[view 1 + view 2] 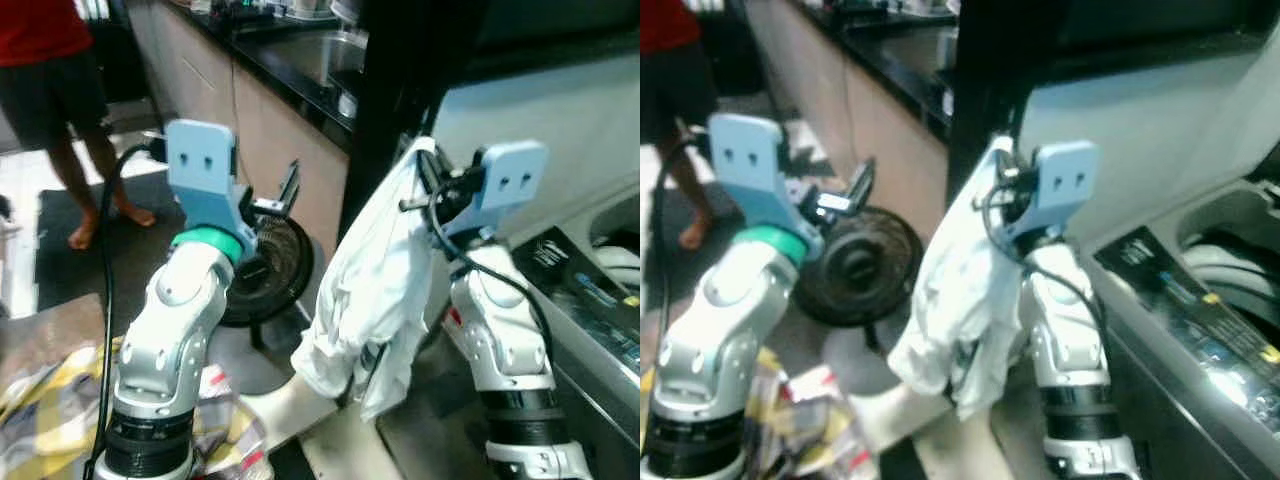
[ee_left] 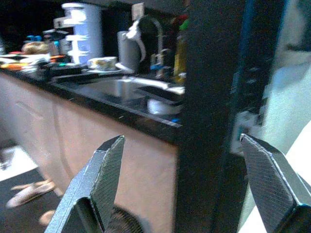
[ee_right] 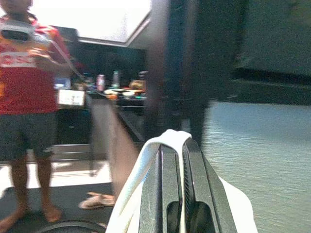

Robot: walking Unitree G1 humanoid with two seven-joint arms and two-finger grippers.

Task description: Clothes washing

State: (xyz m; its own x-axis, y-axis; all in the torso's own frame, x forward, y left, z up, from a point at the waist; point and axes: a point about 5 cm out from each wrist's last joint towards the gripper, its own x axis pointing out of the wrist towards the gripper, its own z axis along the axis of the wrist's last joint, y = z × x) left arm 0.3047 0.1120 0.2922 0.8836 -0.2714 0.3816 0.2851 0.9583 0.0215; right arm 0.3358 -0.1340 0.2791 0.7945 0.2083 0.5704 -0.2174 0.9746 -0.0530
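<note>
Right tool (image 3: 177, 191) — clenching a white garment (image 1: 375, 290), hanging it beside the washing machine (image 1: 1200, 330). Left tool (image 2: 182, 187) — hovering released, fingers spread, facing the sink table (image 2: 121, 109).

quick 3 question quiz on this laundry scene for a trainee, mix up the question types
1. True or false: the left gripper is shut on the white garment.
2. Which gripper holds the white garment up? A) left B) right C) both
3. Fill in: the open washing machine stands on the robot's ____ side.

Key:
1. False. The left gripper's fingers are spread wide with nothing between them.
2. B. The right gripper has its fingers pressed together on the cloth, which hangs down from it.
3. Right.
</note>
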